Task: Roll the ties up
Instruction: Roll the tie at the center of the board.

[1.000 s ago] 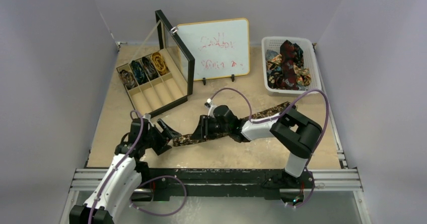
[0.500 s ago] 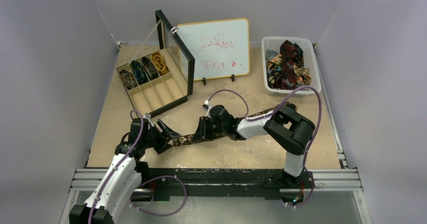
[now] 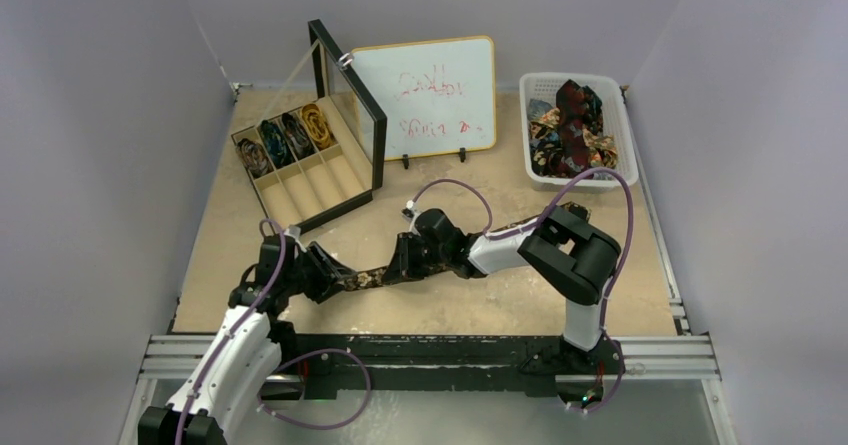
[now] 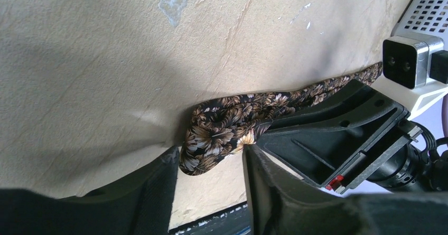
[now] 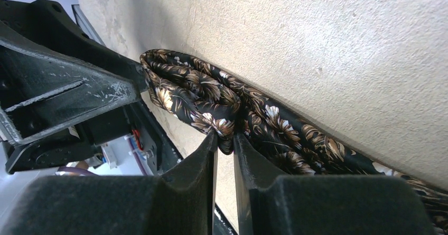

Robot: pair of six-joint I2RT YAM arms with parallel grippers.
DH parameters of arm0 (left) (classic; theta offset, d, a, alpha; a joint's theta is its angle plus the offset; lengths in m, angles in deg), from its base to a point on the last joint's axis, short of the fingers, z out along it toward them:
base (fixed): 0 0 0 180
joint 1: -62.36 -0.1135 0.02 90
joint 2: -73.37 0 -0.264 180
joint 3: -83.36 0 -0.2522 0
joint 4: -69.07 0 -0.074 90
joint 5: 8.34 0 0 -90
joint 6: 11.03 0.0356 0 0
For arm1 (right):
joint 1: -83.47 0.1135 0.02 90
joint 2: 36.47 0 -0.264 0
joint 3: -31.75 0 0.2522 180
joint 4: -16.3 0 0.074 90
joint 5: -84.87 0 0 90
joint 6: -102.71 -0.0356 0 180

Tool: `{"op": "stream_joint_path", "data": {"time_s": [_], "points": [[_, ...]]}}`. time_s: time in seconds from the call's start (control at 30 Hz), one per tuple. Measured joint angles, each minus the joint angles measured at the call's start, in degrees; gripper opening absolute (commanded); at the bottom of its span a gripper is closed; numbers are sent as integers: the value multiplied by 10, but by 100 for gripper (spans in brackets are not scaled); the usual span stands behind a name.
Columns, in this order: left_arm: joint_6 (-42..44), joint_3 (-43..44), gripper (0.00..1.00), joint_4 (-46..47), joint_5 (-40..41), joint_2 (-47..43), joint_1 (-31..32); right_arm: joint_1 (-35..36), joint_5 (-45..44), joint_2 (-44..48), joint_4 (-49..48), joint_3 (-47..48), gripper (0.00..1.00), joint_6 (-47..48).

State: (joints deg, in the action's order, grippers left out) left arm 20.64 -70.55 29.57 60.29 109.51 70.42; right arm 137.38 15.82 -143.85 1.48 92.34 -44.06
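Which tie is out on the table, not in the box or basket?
The brown floral tie, stretched across the table; the others are coiled in the compartment box or piled in the white basket.

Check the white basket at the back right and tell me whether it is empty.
No, the white basket holds a heap of ties in dark red, blue and gold.

Enclosure: plain pale lavender-grey walls (image 3: 100, 115) on three sides, evenly lit, with soft shadows.
Table (image 3: 620, 295): tan, scuffed board top (chipped patches show in the wrist views).
Rear centre: yellow-framed whiteboard (image 3: 425, 95), red scribble, propped upright.
Rear right: white perforated plastic basket (image 3: 575, 77).
Rear left: black-framed wooden compartment box (image 3: 322, 187), lid raised.
Near edge: aluminium rail (image 3: 680, 355).
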Motion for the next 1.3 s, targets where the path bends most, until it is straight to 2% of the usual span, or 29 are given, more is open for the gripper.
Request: {"op": "stream_joint_path", "data": {"time_s": [0.1,0.47,0.6,0.77,0.9,0.97,1.1,1.3], "points": [[6,0,36,2,-1,1,1,-1,1,0,0,0,20,0],[37,-6,34,26,-5,16,3,-6,24,-13,-1,10,20,-3],[55,-14,29,37,-10,26,3,-7,31,-19,-1,15,20,-4],[68,-22,15,55,-16,37,3,-7,33,-21,-1,18,23,-4],[71,-23,0,62,-18,37,3,-7,37,-21,1,21,34,-4],[72,-23,0,65,-19,37,3,-7,40,-21,5,25,37,-2],[74,-23,0,70,-21,38,3,-7,32,-4,27,30,38,9],[85,-23,0,80,-30,47,3,-7,6,13,65,41,31,23]]}}
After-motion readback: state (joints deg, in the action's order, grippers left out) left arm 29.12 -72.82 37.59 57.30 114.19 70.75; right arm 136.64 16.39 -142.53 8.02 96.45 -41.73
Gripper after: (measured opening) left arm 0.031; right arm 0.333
